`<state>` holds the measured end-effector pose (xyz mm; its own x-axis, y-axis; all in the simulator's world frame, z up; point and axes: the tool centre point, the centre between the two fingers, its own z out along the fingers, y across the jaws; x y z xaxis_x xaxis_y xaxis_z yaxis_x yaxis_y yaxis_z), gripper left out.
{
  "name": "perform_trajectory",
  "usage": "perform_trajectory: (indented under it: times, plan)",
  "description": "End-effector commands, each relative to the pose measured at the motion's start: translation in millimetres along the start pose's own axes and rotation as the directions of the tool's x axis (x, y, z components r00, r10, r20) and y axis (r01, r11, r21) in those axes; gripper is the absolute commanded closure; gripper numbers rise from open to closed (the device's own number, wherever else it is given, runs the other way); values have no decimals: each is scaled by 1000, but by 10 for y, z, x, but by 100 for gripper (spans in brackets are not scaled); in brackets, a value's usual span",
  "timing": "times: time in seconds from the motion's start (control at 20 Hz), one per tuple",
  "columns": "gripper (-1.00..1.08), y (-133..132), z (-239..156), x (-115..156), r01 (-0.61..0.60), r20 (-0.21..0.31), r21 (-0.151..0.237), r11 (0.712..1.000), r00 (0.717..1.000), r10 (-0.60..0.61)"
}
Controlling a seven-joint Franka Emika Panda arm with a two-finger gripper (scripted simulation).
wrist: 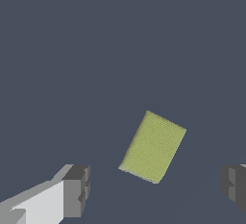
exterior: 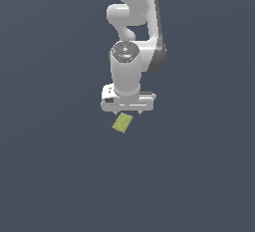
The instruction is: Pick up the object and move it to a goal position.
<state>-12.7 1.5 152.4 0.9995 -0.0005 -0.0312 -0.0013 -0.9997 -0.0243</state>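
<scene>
While the white arm (exterior: pixel 134 32) reaches down over the dark grey table (exterior: pixel 50 176), its jaws hang spread wide apart with nothing between them. From the exterior view, the gripper (exterior: pixel 128 112) sits just above the small olive-yellow block (exterior: pixel 122 123), which lies flat on the table and peeks out from under the white hand toward the viewer. The block is turned at an angle, so its edges run askew to the broad bar of the hand above it.

From the wrist view, the block (wrist: pixel 153 146) shows as a flat rectangle, tilted, with its long sides slanting. The 2 dark grey fingertips (wrist: pixel 77 189) stand on either side of the picture, well apart from each other, and the block lies in the gap between them without touching either one. It is clearly narrower than the opening. The gripper (wrist: pixel 156 187) is not in contact with the block.
</scene>
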Motion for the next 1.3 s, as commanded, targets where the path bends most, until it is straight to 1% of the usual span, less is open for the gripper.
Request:
perform_trajectory:
  times: [0.0, 0.15, 0.4, 0.7, 1.0, 1.25]
  plan:
    - [-92, 0, 0, 0, 0, 0, 0, 1000, 1000, 0]
    - [-92, 38, -9, 3, -6, -3, 3, 1000, 1000, 6]
    - [-92, 191, -52, 13, -26, -13, 13, 1000, 1000, 26]
    - [-92, 195, -38, 10, -32, -14, 13, 999, 999, 32]
    - [-92, 204, 99, -26, -85, -16, 11, 996, 996, 85]
    - [-92, 218, 303, -88, -165, -19, 7, 986, 986, 165]
